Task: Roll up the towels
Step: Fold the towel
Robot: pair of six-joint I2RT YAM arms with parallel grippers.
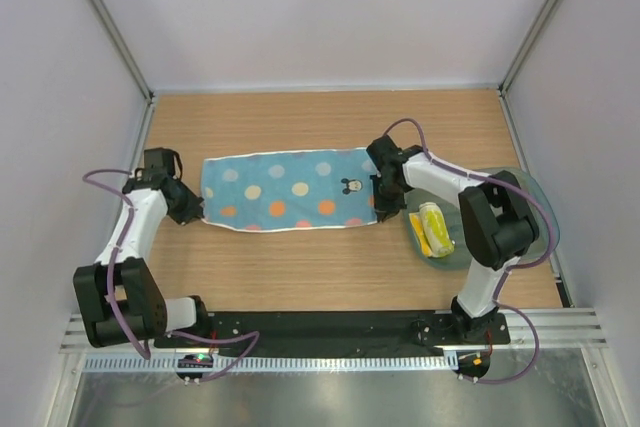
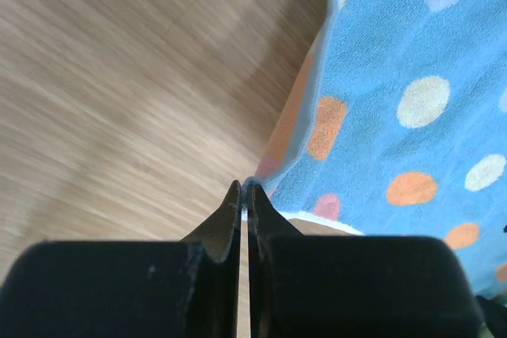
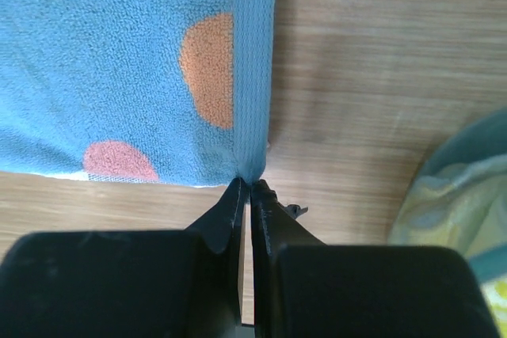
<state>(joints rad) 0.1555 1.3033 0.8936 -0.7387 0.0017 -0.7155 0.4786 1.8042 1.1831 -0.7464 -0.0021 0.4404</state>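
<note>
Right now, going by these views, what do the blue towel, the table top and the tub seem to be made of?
Blue towel: soft terry-like cloth with a matte finish; a fuzzy pile and a ribbed hem show.
Table top: wood or wood-look laminate, smooth with a slight sheen; straight grain lines run along it.
Tub: probably thin plastic; it looks see-through with a bluish tint.

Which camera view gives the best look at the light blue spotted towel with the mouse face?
Top external: the whole light blue spotted cloth towel lies spread flat, mouse face visible. Left wrist shows only one spotted corner close up; right wrist only another corner and edge.
</note>
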